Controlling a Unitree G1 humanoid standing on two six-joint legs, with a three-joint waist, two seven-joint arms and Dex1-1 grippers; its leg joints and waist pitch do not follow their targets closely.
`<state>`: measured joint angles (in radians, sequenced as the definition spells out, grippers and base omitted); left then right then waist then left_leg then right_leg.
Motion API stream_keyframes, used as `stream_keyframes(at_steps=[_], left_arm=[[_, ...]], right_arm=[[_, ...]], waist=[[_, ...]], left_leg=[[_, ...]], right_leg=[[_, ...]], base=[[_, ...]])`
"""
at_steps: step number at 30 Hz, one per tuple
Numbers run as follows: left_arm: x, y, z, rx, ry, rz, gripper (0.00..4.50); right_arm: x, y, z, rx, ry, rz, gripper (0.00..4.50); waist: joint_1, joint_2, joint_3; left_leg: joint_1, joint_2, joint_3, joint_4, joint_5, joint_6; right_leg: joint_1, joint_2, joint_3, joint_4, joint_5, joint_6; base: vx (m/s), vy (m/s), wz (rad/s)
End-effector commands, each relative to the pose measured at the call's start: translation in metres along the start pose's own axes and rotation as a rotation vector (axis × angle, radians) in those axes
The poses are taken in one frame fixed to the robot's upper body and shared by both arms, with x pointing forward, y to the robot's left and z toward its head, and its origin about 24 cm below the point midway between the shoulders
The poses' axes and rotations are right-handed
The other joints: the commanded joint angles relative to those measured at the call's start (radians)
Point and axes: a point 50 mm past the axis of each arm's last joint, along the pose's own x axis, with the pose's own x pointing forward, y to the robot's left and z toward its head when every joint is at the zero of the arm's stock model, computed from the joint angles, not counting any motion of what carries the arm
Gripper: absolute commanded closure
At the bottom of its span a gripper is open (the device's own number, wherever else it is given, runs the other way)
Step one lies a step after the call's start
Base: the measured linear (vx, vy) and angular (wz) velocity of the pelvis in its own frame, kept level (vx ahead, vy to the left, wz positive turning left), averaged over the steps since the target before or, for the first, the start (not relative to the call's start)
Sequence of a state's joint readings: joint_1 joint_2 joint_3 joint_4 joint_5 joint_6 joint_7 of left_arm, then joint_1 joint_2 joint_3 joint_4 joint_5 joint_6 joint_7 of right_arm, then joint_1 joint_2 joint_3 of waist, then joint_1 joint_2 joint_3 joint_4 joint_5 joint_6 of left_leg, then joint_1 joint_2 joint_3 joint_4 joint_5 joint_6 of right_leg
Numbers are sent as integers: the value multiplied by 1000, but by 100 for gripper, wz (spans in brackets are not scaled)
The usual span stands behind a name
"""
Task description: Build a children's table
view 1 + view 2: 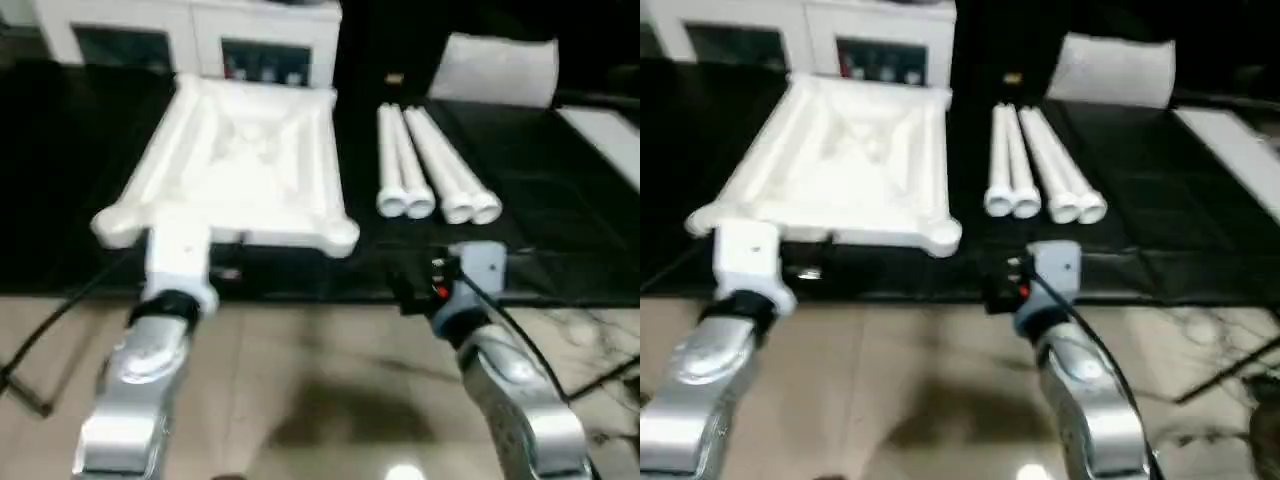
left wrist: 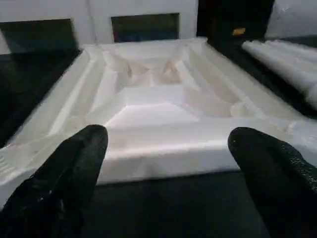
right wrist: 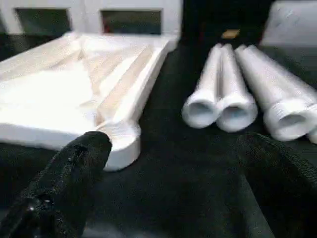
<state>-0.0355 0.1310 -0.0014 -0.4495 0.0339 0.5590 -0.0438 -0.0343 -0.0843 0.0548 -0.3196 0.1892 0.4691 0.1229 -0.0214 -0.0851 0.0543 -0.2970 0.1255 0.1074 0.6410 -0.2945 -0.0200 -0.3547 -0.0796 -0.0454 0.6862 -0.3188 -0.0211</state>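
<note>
Legs (image 1: pixel 432 165) lie side by side, sockets toward robot.

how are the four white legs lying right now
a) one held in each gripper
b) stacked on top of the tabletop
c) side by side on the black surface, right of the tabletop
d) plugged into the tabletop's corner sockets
c: the four legs lie side by side on the black surface, right of the upside-down tabletop, apart from it.
</note>
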Motion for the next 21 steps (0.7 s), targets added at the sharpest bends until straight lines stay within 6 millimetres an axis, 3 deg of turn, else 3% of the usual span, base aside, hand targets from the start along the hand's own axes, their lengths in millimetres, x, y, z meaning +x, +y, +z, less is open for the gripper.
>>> stream_keyframes(at_steps=[1, 2, 3, 4, 5, 6, 7, 8, 9, 10, 11, 12, 13, 14, 15, 16, 17, 18, 19, 20, 21], left_arm=[[-1, -9, 2, -14, -11, -30, 8], [-3, -9, 1, -11, -11, -26, 8], [-3, -9, 2, 0, -13, -27, 8], [-4, -9, 4, 3, -21, -24, 8], [-4, -8, 6, -2, -26, -17, 8], [-4, -8, 6, -2, -26, -17, 8], [-5, -6, 7, -4, -29, -6, 8], [-6, -5, 8, -2, -30, -5, 8], [-7, -5, 7, 8, -30, -7, 8], [-7, -5, 7, 8, -30, -7, 8], [-8, -5, 7, 19, -31, -14, 8], [-9, -6, 6, 23, -30, -16, 8], [-9, -6, 6, 25, -30, -17, 8], [-9, -7, 5, 25, -30, -19, 8], [-7, -10, 6, 25, -36, -47, 8], [-7, -12, 7, 24, -41, -62, 8], [-5, -13, 7, 19, -45, -79, 8], [-4, -15, 8, 15, -47, -91, 8], [-3, -17, 8, 13, -51, -114, 8], [-2, -18, 8, 17, -51, -132, 8], [-2, -19, 8, 18, -49, -154, 8]], right_arm=[[-3, -8, 2, -19, 5, -20, 0], [-2, -7, 4, -37, 4, -3, 0], [-2, -6, 5, -43, -1, 9, 0], [-2, -6, 6, -43, -5, 20, 0], [-2, -5, 7, -42, -8, 29, 0], [-2, -5, 7, -42, -8, 29, 0], [-1, -3, 7, -52, -10, 49, 0], [-1, -2, 8, -61, -13, 58, 0], [-1, -1, 8, -66, -16, 60, 0], [-1, -1, 8, -66, -16, 60, 0], [-1, 0, 9, -64, -21, 65, 0], [-2, 0, 9, -61, -22, 63, 0], [-2, -1, 9, -60, -23, 62, 0], [-2, -1, 9, -60, -23, 62, 0], [-4, -2, 8, -54, -19, 48, 0], [-4, -3, 7, -51, -16, 40, 0], [-5, -4, 7, -55, -13, 27, 0], [-5, -5, 6, -58, -11, 23, 0], [-6, -5, 6, -66, -7, 25, 0], [-6, -5, 7, -83, -8, 25, 0], [-7, -5, 8, -108, -14, 22, 0]], waist=[[-7, 18, -42], [25, -43, -51], [43, -14, -32], [58, -38, -53], [66, -13, -52], [63, 4, -42], [66, 16, -43], [52, 45, -47], [24, 63, -68], [-3, 61, -66], [-2, 63, -66], [1, 53, -62], [-4, 53, -59], [10, 24, -54], [19, -10, -46], [53, -45, -24], [68, -49, -46], [75, -45, -47], [85, -28, -41], [79, -13, -33], [75, 28, -27]], left_leg=[[40, 71, -32, -100, 11, 362], [-47, -12, 18, -23, -88, 259], [-63, 10, -5, 11, -87, 203], [-113, 24, -19, 56, -9, 114], [-125, 31, -19, 18, 93, 70], [-113, 45, -16, -26, 125, 69], [-127, 45, -15, -61, 183, 118], [-126, 24, -44, -82, 178, 260], [17, 32, -132, -85, 232, 429], [42, 44, -200, -100, 260, 538], [111, 78, -274, -83, 320, 649], [94, 89, -290, -78, 394, 663], [98, 123, -218, -67, 400, 579], [43, 111, -166, -102, 345, 495], [3, 51, -117, -116, 172, 412], [-42, -40, -59, -34, -67, 268], [-52, -55, -41, 46, -79, 216], [-79, -25, -52, 80, -16, 95], [-90, -14, -58, 74, 9, 58], [-99, 6, -56, 56, 31, 20], [-78, 34, -52, -14, 46, 12]], right_leg=[[-22, -50, 34, -99, 98, -4], [84, -93, 126, -179, -126, -55], [103, -174, 164, -213, -322, -114], [159, -177, 174, -213, -402, -200], [153, -113, 128, -186, -186, -284], [132, -87, 91, -184, -172, -287], [142, -70, 26, -183, -156, -265], [144, -23, -41, -175, -137, -182], [67, 43, -87, -95, -73, -146], [35, 60, -93, -47, -102, -104], [-57, 51, -56, 20, -176, -20], [-86, 30, -22, 53, -139, 36], [-109, 11, 1, 49, -74, 51], [-87, 6, 12, 50, 53, 69], [-37, -13, 57, -57, 107, 38], [27, -87, 161, -194, -217, 71], [80, -142, 207, -212, -359, 24], [112, -160, 202, -208, -466, -88], [118, -159, 199, -200, -420, -143], [122, -133, 174, -198, -313, -244], [103, -88, 118, -192, -267, -280]], base=[[125, -70, 10], [125, -70, 10], [143, -58, -6], [115, -15, -11], [115, -15, -11], [128, 5, -4], [148, 39, 25], [148, 39, 25], [205, 31, 55], [206, 17, 64], [206, 17, 64], [146, 8, 70], [116, -11, 40], [116, -11, 40], [97, -36, 11], [73, -64, 9], [73, -64, 9], [75, -37, 2], [92, 13, 0], [92, 13, 0], [87, 69, 3]])
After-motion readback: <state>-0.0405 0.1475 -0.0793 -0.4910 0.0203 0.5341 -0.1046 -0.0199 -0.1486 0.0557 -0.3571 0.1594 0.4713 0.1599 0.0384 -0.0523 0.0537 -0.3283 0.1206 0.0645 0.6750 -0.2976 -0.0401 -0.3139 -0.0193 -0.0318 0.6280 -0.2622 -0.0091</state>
